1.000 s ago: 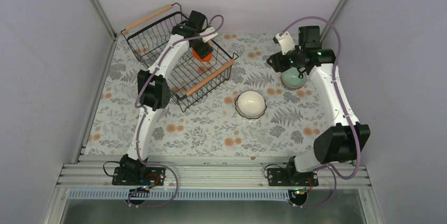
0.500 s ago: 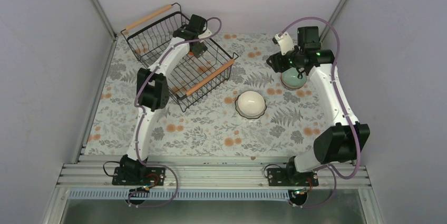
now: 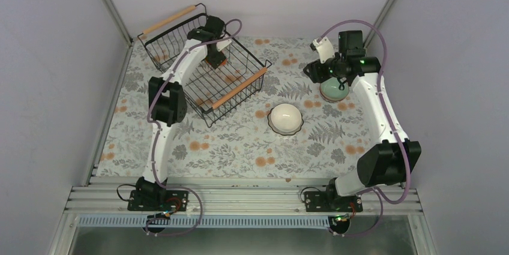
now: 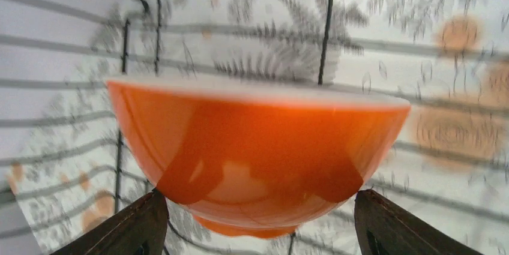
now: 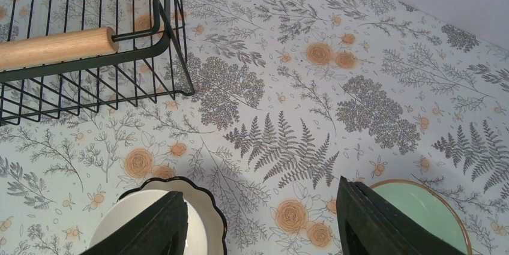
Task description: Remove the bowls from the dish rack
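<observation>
Orange bowl [image 4: 258, 147] sits squarely between the left pincer's [image 4: 259, 207] wide-spread fingers, clamped by its sides, dish rack [image 4: 325, 21] wires just beyond it.

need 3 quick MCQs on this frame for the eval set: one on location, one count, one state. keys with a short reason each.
1. Where is the orange bowl?
A. At the near edge, by the arm bases
B. In the left pincer, over the dish rack
C. Against the right wall

2. How many bowls sit on the table outside the dish rack?
A. One
B. Two
C. Four

3. The right pincer is:
A. Open and empty
B. Shut on a bowl
C. Shut on a handle

1 B: the left wrist view shows it in the pincer, with rack wire behind.
2 B: the white bowl and the green bowl.
3 A: its jaws stand wide apart, nothing between.
</observation>
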Motion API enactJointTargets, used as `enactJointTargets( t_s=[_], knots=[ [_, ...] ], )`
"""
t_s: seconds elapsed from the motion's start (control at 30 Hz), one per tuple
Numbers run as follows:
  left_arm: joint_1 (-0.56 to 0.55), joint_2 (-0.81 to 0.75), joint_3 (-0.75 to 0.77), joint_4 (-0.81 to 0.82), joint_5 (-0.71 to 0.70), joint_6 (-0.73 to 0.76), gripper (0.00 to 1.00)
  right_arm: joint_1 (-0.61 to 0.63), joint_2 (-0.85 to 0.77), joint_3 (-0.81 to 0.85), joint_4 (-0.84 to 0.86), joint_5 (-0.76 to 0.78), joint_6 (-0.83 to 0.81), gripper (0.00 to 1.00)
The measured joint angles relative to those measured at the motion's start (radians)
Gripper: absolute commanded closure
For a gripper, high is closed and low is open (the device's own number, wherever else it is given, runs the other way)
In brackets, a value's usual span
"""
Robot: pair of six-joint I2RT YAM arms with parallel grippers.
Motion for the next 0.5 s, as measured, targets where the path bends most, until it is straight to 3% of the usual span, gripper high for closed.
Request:
enactJointTargets(
  t_s=[0.33, 0.5],
  knots=[
    [0.014, -0.047, -0.177, -0.246, 0.08, -0.052, 0.24, 0.0, -0.003, -0.002, -0.001, 0.0, 0.0, 0.39],
    [0.012, -0.063, -0.182, -0.3, 0.097, -0.055, 0.18, 0.0, -0.018, -0.011, -0.001, 0.0, 0.0, 0.39]
  ],
)
